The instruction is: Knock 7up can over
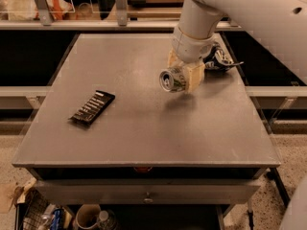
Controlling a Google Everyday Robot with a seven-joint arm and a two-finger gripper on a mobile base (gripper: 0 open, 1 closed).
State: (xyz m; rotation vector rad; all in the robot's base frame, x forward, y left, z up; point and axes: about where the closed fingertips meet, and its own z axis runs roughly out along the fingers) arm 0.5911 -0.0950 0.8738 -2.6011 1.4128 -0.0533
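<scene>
Big grey table (pixel 144 133) takes up most of the shot, with the white arm (pixel 240 8) coming in from the top right. The gripper (pixel 185 74) sits over the table's back right part, jaws pinching the 7up can (pixel 171 79), which is tipped on its side with the silver top facing front-left. The black bar (pixel 92 107) lies well apart on the left. The foil snack bag (pixel 218 59) is just behind the gripper.
</scene>
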